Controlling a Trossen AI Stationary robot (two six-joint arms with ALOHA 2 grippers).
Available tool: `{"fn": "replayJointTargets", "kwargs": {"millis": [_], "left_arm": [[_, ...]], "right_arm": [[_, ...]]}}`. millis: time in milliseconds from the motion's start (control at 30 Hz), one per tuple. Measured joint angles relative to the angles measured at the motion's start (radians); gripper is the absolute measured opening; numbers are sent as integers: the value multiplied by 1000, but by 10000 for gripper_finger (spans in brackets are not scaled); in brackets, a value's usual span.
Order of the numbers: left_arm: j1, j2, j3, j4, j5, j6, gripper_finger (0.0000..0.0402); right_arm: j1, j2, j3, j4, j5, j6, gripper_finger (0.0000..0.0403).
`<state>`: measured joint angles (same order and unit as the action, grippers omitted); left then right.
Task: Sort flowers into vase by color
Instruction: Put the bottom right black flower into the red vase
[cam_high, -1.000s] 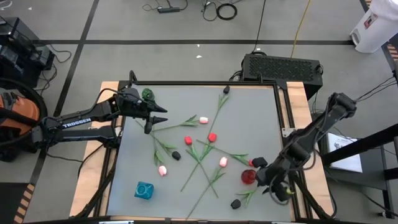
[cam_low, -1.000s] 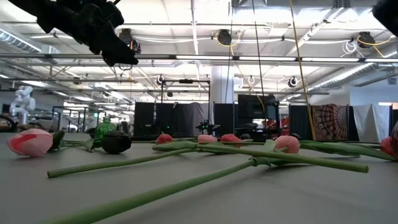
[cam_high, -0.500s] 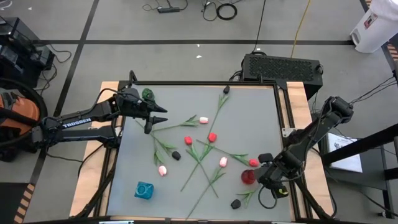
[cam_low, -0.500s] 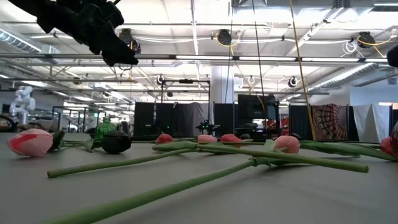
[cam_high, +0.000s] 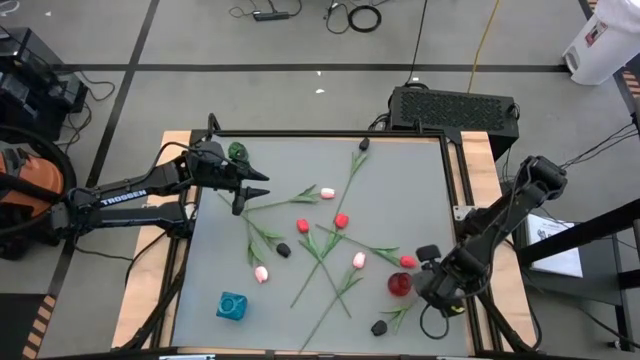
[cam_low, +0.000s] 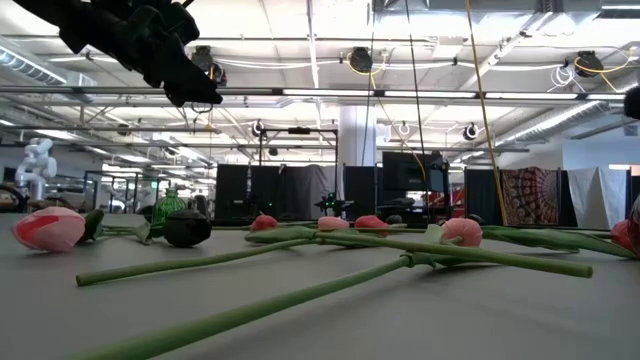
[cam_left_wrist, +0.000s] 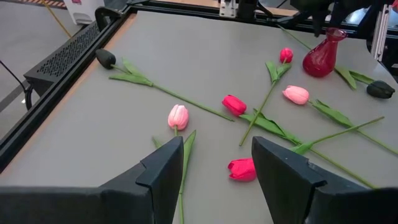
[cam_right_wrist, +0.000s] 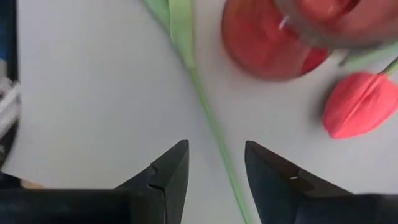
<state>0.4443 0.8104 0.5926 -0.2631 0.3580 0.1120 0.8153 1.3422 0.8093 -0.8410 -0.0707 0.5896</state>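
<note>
Flowers (cam_high: 320, 240) are scattered all over the grey table (cam_high: 400, 170) in the high view, pink, red and black tulip heads with thin green stems crossing each other near the middle. A green vase (cam_high: 238, 152) stands at the far left corner, a blue one (cam_high: 232, 306) near the front left, and a red vase (cam_high: 399, 284) toward the front right. The floor around is grey concrete with cables and a black box behind the table. The left pincer (cam_high: 255, 184) hangs over the left part of the table, just beside a pink tulip's stem, fingers spread and holding nothing. The right pincer (cam_high: 432, 283) sits right next to the red vase, with a red tulip (cam_high: 407, 262) close by. Compared with a second ago the right arm has pulled in and come down closer to the table; the left one hasn't budged.

Low view: big hall with ceiling lights and dark screens at the back. A pink tulip head (cam_low: 48, 228) lies at the left, long stems run across the table, and an arm hangs dark at the top left.

Left wrist view: its two fingers (cam_left_wrist: 163, 171) stand apart, empty, with a pink tulip (cam_left_wrist: 178, 116) just ahead between them and a red one (cam_left_wrist: 242, 168) near the other finger.

Right wrist view: the fingers (cam_right_wrist: 171, 171) are parted with nothing gripped; a green stem (cam_right_wrist: 214, 134) runs between them, red vase and red tulip head just beyond.
</note>
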Motion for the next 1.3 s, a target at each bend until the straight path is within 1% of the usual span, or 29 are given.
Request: {"fn": "replayJointTargets", "kwargs": {"millis": [67,300,600,933,1300], "left_arm": [[0,0,0,0,0,0,197],[0,0,0,0,0,0,197],[0,0,0,0,0,0,197],[0,0,0,0,0,0,197],[0,0,0,0,0,0,197]], "right_arm": [[14,0,-16,0,1,0,148],[54,0,-48,19,99,-14,148],[93,0,-100,132,99,8,148],[97,0,-179,177,101,27,148],[96,0,-225,218,106,28,148]]}}
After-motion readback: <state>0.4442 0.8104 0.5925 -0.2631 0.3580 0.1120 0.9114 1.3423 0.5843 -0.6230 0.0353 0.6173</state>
